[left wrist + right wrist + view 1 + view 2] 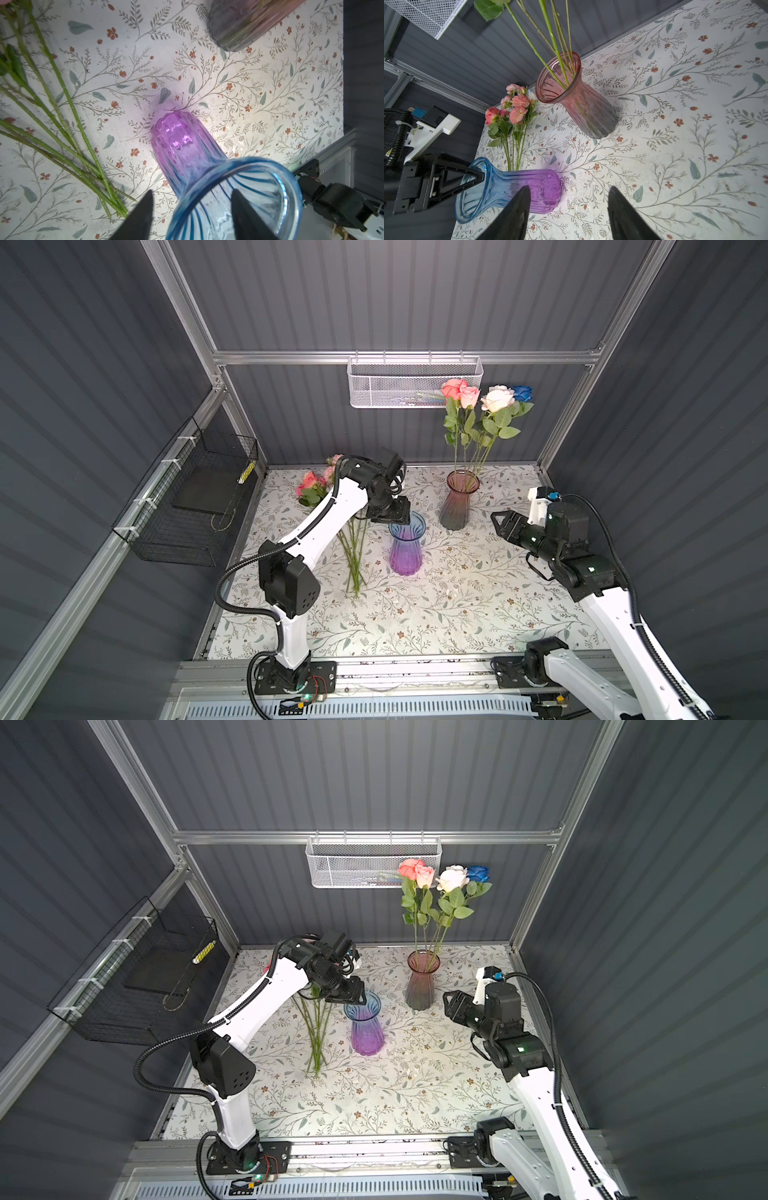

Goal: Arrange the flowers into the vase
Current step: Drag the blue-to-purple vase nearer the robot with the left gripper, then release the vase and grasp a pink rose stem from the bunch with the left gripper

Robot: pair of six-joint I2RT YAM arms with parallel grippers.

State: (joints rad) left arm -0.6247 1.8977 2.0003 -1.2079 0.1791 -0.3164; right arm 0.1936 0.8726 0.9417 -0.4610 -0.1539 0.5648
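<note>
Reaching forward with a bent elbow, the left arm tips its wrist down so the left pincer [395,516] sits right at the mouth of the blue-purple vase [407,543]. In the left wrist view its fingers [141,216] are spread, one outside the rim and one inside, not clamped on the glass. The right arm is folded over at the right side, and the right pincer [497,522] aims toward the middle above the surface [457,605], jaws apart with nothing between them.

A handful of roses [484,400] — pink, cream-white and one deep blue — stand in the pink vase [459,502] near the back wall. The loose bunch [311,485] lies flat just left of the blue-purple vase, pink heads toward the back, stem ends toward the front.

Surface is a cream floral print with both vases upright on it. Room-wise: grey ribbed walls, aluminium frame, a white mesh basket [415,383] on the back rail and a black wire basket [195,506] on the left wall.
</note>
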